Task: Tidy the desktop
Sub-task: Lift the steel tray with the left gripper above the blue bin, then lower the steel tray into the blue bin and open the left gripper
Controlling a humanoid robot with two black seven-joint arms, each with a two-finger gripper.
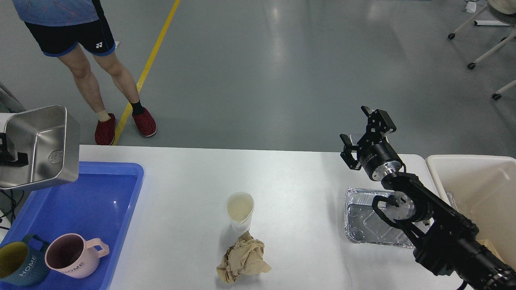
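A robotics lab or test hall: a bare grey coated floor (282,72) marked with a yellow line (151,60), wheeled stand legs (483,48) at the far right, and a person in shorts (80,36) standing beside the white tabletop (290,181).

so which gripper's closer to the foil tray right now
Right. The right gripper is open well above the table, pointing out past the foil tray; the left gripper, far left, holds a steel pan.
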